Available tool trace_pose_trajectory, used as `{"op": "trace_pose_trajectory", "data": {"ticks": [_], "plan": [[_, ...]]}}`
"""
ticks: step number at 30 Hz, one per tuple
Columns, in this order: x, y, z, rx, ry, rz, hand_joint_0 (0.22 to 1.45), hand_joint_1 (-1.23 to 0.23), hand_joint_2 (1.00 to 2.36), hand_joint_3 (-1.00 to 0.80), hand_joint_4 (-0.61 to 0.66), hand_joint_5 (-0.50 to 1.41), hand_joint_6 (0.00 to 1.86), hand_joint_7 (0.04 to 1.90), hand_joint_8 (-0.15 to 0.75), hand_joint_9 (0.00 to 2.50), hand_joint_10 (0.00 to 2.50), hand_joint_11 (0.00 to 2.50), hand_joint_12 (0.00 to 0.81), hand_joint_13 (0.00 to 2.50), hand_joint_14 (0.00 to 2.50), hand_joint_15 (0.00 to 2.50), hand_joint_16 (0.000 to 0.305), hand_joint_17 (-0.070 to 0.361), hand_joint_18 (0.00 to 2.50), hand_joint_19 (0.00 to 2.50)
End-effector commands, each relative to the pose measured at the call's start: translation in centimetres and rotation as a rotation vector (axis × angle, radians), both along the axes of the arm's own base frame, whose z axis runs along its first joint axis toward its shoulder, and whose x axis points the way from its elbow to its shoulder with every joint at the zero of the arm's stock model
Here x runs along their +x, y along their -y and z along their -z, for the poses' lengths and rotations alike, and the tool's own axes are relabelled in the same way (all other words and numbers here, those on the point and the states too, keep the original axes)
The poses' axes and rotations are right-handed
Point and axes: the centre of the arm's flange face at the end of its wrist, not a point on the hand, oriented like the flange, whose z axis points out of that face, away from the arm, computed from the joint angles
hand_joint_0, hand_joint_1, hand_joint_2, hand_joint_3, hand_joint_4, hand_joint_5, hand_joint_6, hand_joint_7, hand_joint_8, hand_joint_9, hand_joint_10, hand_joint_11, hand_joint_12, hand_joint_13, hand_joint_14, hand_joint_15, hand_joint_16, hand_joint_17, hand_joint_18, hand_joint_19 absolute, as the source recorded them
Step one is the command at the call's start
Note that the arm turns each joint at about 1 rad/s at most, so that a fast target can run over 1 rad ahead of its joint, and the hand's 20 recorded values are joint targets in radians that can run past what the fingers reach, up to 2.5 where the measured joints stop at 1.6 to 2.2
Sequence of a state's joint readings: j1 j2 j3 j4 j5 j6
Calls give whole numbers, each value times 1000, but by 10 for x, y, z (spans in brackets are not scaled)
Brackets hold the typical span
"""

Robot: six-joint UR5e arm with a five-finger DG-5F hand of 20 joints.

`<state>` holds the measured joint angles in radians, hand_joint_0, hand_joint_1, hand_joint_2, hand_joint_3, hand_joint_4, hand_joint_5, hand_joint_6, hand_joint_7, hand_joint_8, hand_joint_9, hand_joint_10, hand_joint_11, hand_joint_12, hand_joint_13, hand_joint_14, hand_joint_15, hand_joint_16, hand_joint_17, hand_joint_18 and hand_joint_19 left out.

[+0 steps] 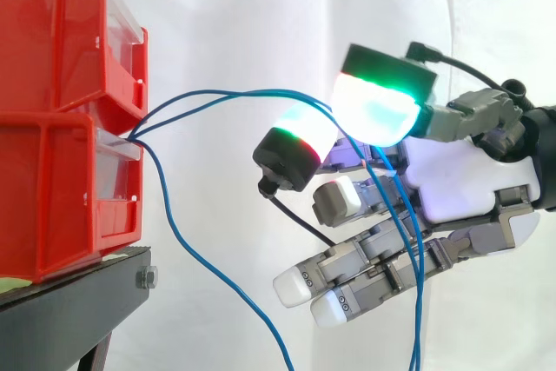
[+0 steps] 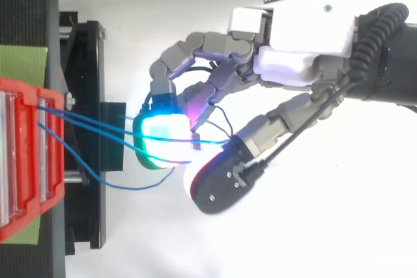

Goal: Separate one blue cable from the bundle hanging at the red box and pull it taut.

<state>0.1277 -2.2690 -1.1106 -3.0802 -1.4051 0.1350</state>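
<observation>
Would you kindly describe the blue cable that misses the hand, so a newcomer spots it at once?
Find the stacked red bins at the left; blue cables leave the gap between them. Two arching cables run right into the hand's fingers; the loose cable alone drops down-right to the bottom edge clear of the hand.

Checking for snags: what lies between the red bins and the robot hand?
Two blue cables span that gap, running from the red bins to the robot hand. The top view also shows a black metal frame there.
</observation>
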Motion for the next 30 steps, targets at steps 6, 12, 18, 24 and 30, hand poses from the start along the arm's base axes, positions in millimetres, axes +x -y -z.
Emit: {"op": "trace_pose_trajectory", "data": {"ticks": [6, 12, 18, 24, 30], "plan": [[0, 0, 0, 0, 0, 0, 534, -964, 1000, -500, -228, -146, 888, 1010, 141, 872, 13, 737, 351, 461, 12, 288, 54, 121, 359, 212], [0, 0, 0, 0, 0, 0, 482, -781, 1000, -500, -174, -150, 869, 984, 163, 881, 12, 729, 376, 473, 10, 299, 58, 131, 372, 247], [0, 0, -1, 0, 2, 0, 529, -726, 1000, -500, -176, -156, 864, 998, 158, 881, 15, 743, 367, 482, 11, 313, 55, 125, 375, 290], [0, 0, 0, 0, 0, 0, 717, -926, 1009, -395, -204, -174, 894, 1133, 158, 873, 16, 773, 356, 516, 11, 315, 53, 120, 432, 270], [0, 0, 0, 0, 0, 0, 808, -951, 1011, -381, -192, -195, 931, 1035, 142, 820, 14, 765, 358, 518, 11, 314, 53, 119, 435, 268]]}}
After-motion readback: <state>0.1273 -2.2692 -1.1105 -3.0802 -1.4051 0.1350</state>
